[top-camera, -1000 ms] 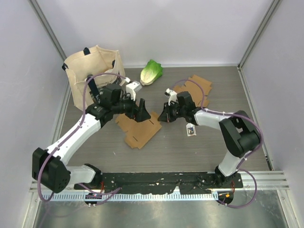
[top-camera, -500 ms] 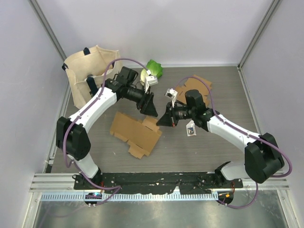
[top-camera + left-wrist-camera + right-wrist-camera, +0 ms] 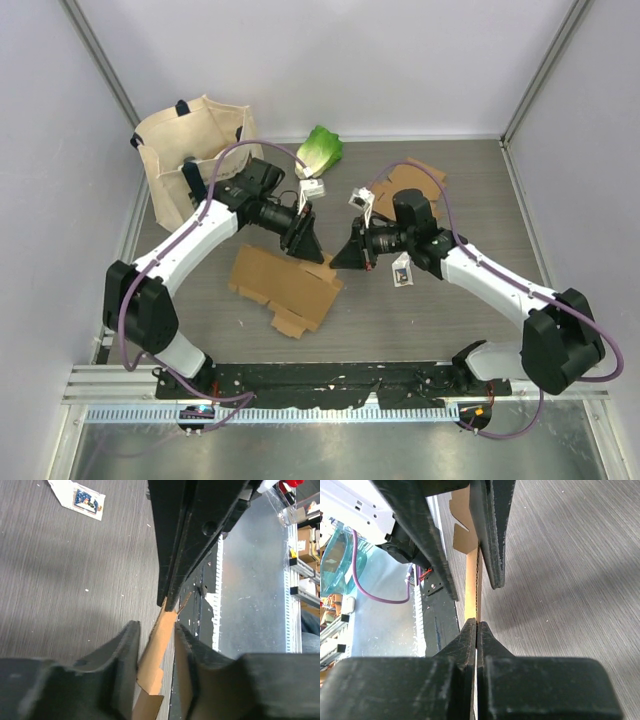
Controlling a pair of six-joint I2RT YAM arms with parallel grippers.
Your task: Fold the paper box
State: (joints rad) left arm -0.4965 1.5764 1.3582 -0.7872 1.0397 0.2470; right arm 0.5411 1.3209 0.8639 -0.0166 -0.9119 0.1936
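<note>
The paper box is a flat brown cardboard blank (image 3: 283, 285) on the table, its right edge lifted. My right gripper (image 3: 343, 256) is shut on that lifted edge; in the right wrist view the cardboard (image 3: 472, 580) runs straight out from between the closed jaws of the gripper (image 3: 477, 626). My left gripper (image 3: 308, 243) faces it from the left. Seen from the left wrist, that gripper (image 3: 156, 626) straddles a cardboard flap (image 3: 159, 642), with small gaps still showing at the pads. The right gripper's black fingers (image 3: 186, 540) stand just beyond.
A beige tote bag (image 3: 195, 140) stands at the back left, with a green lettuce (image 3: 320, 150) beside it. A second cardboard blank (image 3: 412, 183) lies at the back right. A small printed card (image 3: 402, 272) lies near the right arm.
My left gripper has come in onto the lifted box edge and its jaws have narrowed around the flap. The right gripper has stayed shut on the cardboard.
</note>
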